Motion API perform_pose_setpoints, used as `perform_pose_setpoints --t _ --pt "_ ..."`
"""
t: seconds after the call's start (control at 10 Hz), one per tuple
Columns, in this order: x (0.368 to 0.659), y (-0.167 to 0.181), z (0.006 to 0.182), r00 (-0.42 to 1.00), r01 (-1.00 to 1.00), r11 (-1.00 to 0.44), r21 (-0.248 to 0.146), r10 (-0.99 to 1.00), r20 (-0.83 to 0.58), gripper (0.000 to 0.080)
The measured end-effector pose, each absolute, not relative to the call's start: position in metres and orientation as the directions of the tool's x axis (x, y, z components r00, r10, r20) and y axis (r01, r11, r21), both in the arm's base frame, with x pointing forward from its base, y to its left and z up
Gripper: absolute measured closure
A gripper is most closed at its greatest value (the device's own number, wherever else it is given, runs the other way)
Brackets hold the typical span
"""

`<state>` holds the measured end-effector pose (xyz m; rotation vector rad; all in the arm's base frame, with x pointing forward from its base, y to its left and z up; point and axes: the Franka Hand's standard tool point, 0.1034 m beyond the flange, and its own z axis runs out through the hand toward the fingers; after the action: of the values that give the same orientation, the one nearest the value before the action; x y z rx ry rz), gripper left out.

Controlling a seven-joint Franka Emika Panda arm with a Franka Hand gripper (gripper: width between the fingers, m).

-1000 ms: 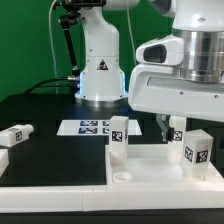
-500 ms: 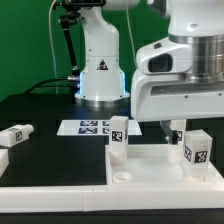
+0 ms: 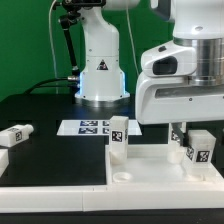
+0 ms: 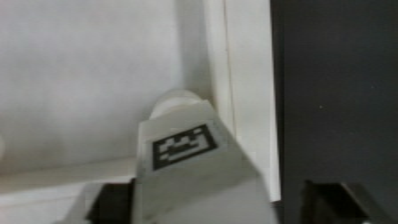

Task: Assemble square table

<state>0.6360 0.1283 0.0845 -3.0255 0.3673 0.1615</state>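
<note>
- Arm base [image 3: 100, 78]: small label with a triangular warning sign; its symbol is too small to read.
- Marker board [image 3: 88, 127]: printed black-and-white square tags.
- Middle leg post [image 3: 118, 136], right leg post [image 3: 198, 150], lying leg post [image 3: 12, 135]: one square tag each.
- Leg post in the wrist view [image 4: 187, 150]: one square tag.
- Words, brands, numbers: none legible.

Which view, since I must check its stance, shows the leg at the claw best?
The exterior view: it shows the leg side-on, nearly full height, standing on the panel. The wrist view looks down along it inside the claw, showing its tagged side down to its round lower end, so its stance is hard to judge.
</note>
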Motion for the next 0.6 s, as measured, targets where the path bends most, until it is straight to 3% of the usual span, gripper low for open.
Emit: perform_pose_setpoints --t 0.1,0.4,0.6 --pt "0.6363 0.1261 0.0843 0.941 -0.324 -0.944 -0.064 -0.315 -0.121 0.0492" --pt "0.6367 0.1248 0.0832 0.855 -0.511 -0.859 -0.039 -0.503 -0.126 0.0493" --pt "0.6331 0.1174 0.0796 0.661 -0.75 -0.657 -0.074 -0.75 -0.031 0.0493"
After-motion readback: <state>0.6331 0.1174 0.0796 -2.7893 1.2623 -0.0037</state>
